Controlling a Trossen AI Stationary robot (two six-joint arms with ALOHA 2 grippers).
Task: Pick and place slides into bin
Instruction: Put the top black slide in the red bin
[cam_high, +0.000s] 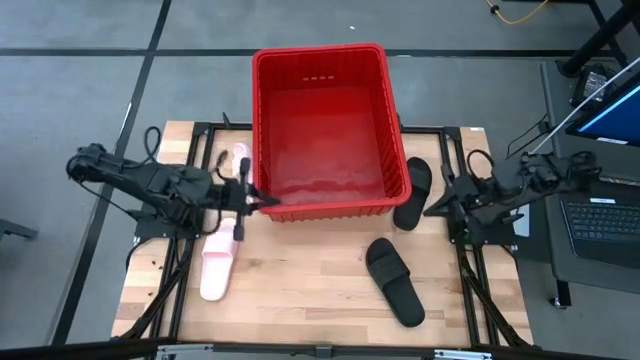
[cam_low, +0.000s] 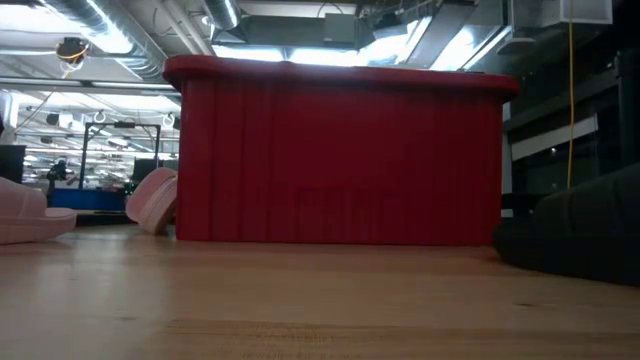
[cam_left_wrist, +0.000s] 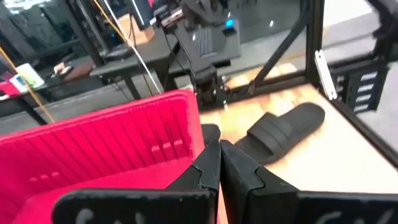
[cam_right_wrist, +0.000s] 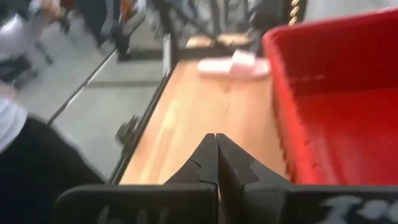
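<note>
The red bin (cam_high: 325, 130) stands at the table's far middle. One pink slide (cam_high: 218, 262) lies flat at the near left. The other pink slide (cam_high: 240, 160) stands tilted by the bin's left wall (cam_low: 155, 200). One black slide (cam_high: 413, 192) lies by the bin's right wall, and the other (cam_high: 394, 280) lies near the front right. My left gripper (cam_high: 265, 200) is shut and empty at the bin's near left corner (cam_left_wrist: 219, 155). My right gripper (cam_high: 432, 210) is shut and empty beside the right black slide (cam_right_wrist: 216, 146).
Black frame rails (cam_high: 200, 130) run around the table's edges. A laptop (cam_high: 600, 215) sits beyond the right edge. Bare wood (cam_high: 300, 290) lies between the near pink slide and the near black slide.
</note>
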